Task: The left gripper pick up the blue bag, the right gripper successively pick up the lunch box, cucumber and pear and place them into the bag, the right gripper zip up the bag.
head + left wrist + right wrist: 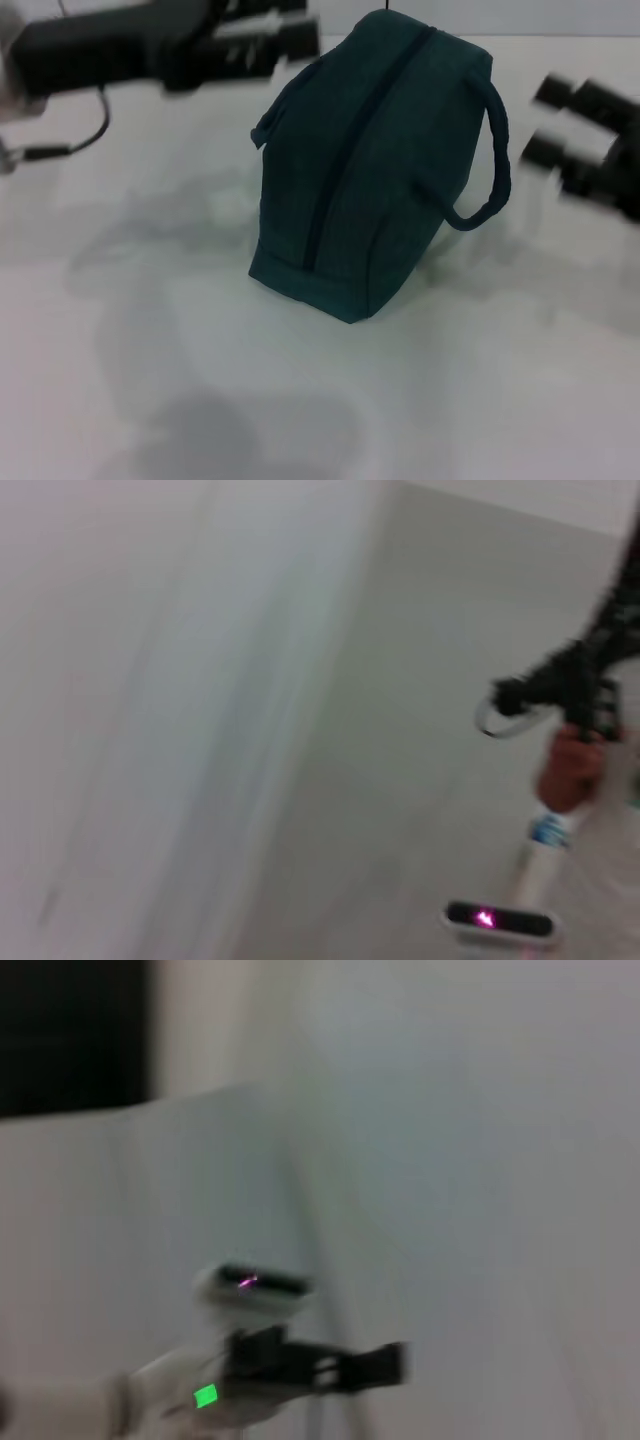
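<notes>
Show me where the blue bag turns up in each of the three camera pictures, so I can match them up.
Head view: the blue bag stands mid-picture on the white table, zipped shut, with the left gripper on one side and the right gripper on the other.
Left wrist view: the bag is not in it.
Right wrist view: the bag is not in it.
Shared landmark: the pale white table surface, seen in all three.

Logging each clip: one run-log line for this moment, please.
blue bag: zipped, upright on table | left gripper: clear of bag | right gripper: beside handle, not touching | lunch box, cucumber, pear: unseen
</notes>
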